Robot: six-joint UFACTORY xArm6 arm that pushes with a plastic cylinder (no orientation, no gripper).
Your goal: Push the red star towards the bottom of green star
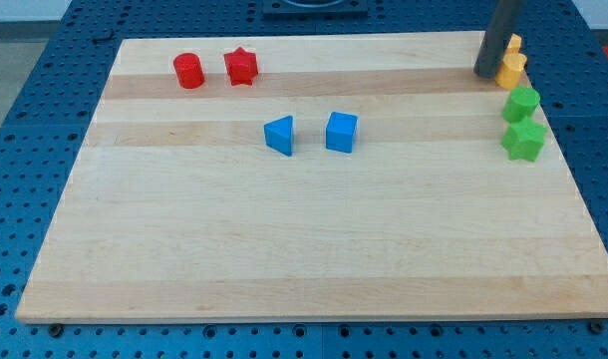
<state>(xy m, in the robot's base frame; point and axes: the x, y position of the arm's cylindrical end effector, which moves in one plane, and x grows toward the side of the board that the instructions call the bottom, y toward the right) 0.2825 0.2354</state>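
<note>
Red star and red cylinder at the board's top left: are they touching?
Apart. The camera view shows a plain strip of bare wood between the red star and the red cylinder. My tip is far off, beside the yellow blocks.

body: one straight rod (497, 38) | colour: dark grey, near black | shape: plain cylinder, smooth sides, even width along its seen length | finish: matte, faint lighter sheen down its left edge | my tip (485, 74): blunt, flat-cut lower end | upper part: cut off by the view's top | cables, screws, markings: none discernible
</note>
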